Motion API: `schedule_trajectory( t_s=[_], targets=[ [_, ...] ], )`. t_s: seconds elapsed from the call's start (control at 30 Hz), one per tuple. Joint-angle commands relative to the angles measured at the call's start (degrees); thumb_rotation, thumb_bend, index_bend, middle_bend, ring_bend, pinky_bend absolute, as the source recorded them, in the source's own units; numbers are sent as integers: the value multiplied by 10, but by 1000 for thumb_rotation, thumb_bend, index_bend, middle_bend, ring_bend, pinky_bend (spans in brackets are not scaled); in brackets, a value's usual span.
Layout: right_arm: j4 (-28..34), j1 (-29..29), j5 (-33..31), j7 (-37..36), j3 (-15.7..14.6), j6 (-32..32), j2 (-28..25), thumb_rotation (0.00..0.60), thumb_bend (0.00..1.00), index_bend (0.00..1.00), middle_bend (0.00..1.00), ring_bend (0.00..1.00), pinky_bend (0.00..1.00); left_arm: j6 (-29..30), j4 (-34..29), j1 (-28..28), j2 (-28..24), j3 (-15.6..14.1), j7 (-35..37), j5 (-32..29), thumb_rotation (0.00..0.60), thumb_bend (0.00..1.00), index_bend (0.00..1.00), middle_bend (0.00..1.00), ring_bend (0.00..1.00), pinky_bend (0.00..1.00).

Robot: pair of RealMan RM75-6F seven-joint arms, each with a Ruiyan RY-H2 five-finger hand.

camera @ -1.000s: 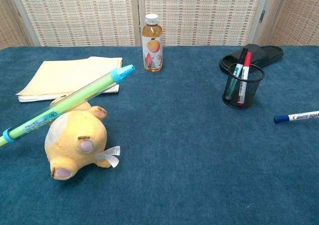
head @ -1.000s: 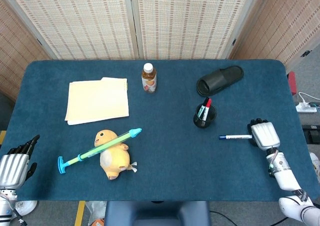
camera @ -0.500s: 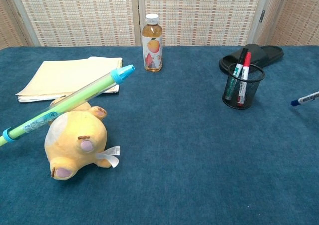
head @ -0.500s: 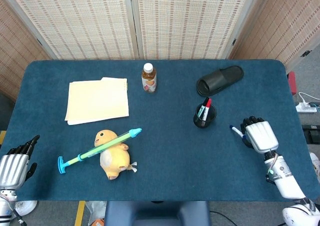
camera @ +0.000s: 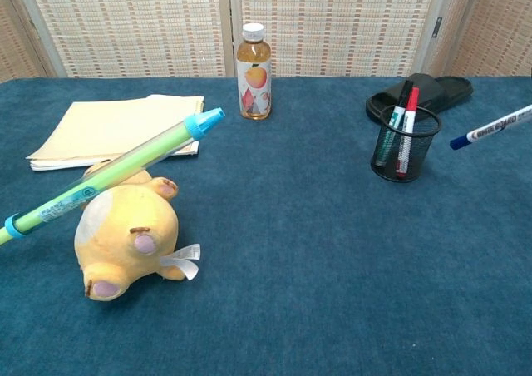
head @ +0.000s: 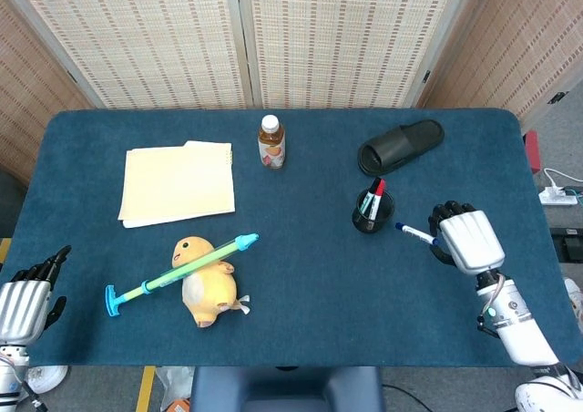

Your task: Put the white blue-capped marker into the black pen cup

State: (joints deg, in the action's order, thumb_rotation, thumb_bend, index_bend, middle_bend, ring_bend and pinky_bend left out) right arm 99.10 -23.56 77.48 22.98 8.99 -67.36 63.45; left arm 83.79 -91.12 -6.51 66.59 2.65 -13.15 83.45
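My right hand grips the white blue-capped marker and holds it off the table, blue cap pointing left toward the black pen cup. In the chest view the marker hangs tilted in the air just right of the mesh cup, which holds a red and a green marker. The cap is close to the cup's right side but apart from it. My left hand hovers over the table's front left corner, fingers apart, holding nothing.
A black slipper lies behind the cup. A drink bottle stands at the back centre, a cream folder at the left. A yellow plush toy with a green-blue stick across it lies front left.
My right hand has lifted the marker off the table and carried it left and up toward the cup. The left hand has not moved.
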Motion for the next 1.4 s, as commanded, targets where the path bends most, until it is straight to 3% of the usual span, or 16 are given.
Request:
schedule_trajectory(
  t_s=[0.03, 0.43, 1.4],
  targets=[
    [15, -14, -13, -13, 16, 9, -6, 600, 185, 600, 386, 302, 447, -1, 0, 0, 0, 0, -1, -1, 600, 291, 107, 238, 324, 405],
    [7, -63, -72, -25, 50, 48, 10, 600, 184, 600, 386, 302, 447, -3, 0, -1, 1, 0, -5, -2, 600, 291, 107, 238, 325, 405],
    [-141, -109, -132, -62, 38, 90, 101, 600, 184, 600, 388, 302, 447, -10, 0, -4, 2, -3, -10, -3, 600, 291, 107, 238, 325, 404]
  ],
)
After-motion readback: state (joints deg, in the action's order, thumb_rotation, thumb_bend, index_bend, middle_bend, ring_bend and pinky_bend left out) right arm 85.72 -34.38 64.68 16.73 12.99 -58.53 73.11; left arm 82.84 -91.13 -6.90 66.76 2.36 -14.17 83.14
